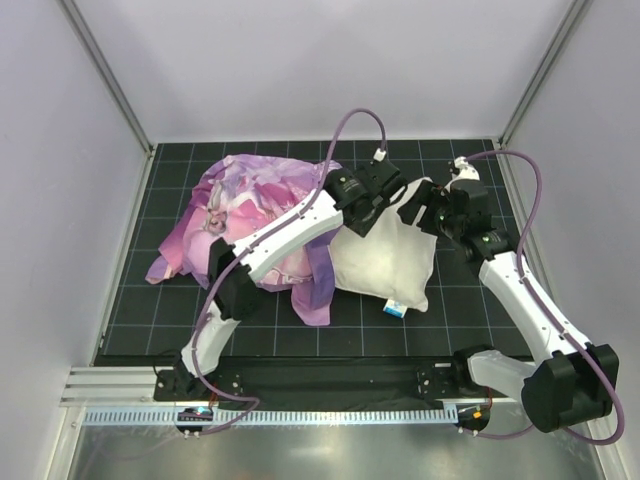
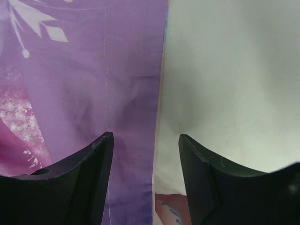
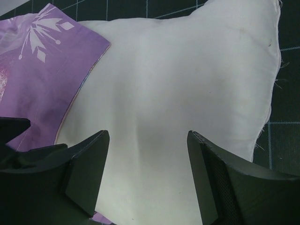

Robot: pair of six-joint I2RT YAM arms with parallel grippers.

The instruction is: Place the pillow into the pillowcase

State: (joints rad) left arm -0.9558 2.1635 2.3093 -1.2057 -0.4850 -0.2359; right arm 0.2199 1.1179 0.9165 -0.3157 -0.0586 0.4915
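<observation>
Pillow (image 1: 390,262) lies on the black mat (image 1: 170,320), white and puffy, with its small tag (image 1: 395,308) at the near edge. Just to its left sits the pink and purple pillowcase (image 1: 250,200), all bunched up, and its purple edge covers the pillow's left side. The left gripper (image 2: 145,138) hangs over that edge, fingers spread apart. The right gripper (image 3: 147,133) hangs over the pillow, fingers spread too, holding nothing.

On black mat (image 1: 470,320): pillow (image 1: 385,262), pillowcase (image 1: 250,200)

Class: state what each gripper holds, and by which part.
Nothing is held. The left gripper is open over the pillowcase edge; the right gripper is open over the pillow.
</observation>
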